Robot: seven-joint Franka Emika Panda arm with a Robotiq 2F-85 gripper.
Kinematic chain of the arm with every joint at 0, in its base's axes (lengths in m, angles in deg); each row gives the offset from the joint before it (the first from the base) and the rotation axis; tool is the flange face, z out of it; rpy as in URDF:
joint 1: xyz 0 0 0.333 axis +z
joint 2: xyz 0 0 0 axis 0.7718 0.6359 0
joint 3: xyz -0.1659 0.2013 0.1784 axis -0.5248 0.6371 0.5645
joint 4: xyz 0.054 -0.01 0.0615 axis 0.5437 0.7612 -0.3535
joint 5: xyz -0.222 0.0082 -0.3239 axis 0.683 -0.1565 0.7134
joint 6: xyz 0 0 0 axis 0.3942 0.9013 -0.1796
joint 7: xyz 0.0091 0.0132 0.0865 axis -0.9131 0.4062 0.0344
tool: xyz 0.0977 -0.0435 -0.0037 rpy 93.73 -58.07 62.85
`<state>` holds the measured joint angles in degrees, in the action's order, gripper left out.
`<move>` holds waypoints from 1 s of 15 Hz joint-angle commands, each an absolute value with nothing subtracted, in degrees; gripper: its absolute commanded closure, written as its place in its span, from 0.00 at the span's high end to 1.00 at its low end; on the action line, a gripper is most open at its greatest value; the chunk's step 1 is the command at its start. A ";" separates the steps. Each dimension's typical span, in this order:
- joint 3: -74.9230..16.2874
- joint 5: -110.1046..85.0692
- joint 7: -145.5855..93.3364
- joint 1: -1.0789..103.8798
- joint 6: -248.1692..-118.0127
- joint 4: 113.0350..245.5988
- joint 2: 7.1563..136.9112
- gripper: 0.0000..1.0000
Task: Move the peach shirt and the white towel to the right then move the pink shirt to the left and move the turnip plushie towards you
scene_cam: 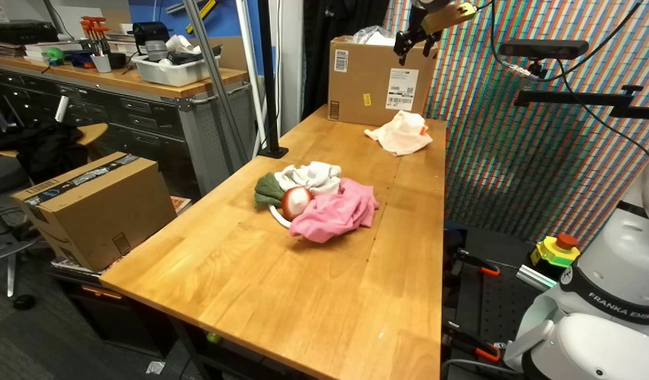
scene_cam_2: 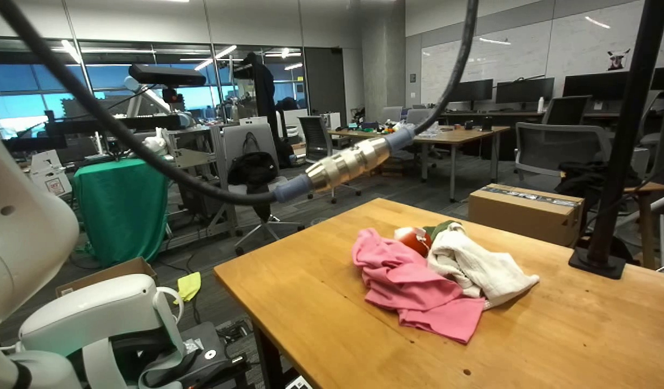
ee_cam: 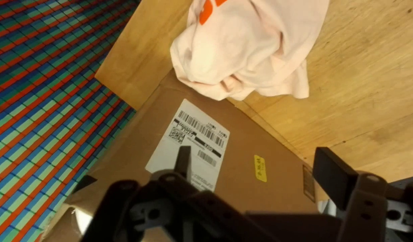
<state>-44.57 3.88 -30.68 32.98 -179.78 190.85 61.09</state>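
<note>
A wood tabletop [scene_cam: 250, 274] stands over a dark grey floor [scene_cam: 65, 343], between a many-coloured striped backdrop [scene_cam: 541, 148] and a workbench [scene_cam: 139, 105] with black drawers. In an exterior view, a grey pillar [scene_cam_2: 384, 75] rises near a whiteboard [scene_cam_2: 504, 65], with dark monitors [scene_cam_2: 524, 91] and office chairs [scene_cam_2: 561, 141] below the board. Bluish light and bright strips [scene_cam_2: 215, 56] show in the windows [scene_cam_2: 107, 78].
</note>
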 commanded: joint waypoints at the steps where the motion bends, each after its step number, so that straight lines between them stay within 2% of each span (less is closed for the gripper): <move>1: -41.18 1.12 -24.97 35.71 -175.03 196.26 55.32 1.00; 7: -33.82 -4.57 -19.65 42.27 -167.97 204.46 50.80 1.00; 15: -26.51 -12.37 -10.94 49.61 -167.42 204.32 59.97 1.00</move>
<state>-27.87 -10.16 -15.09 48.49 -167.63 206.46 56.22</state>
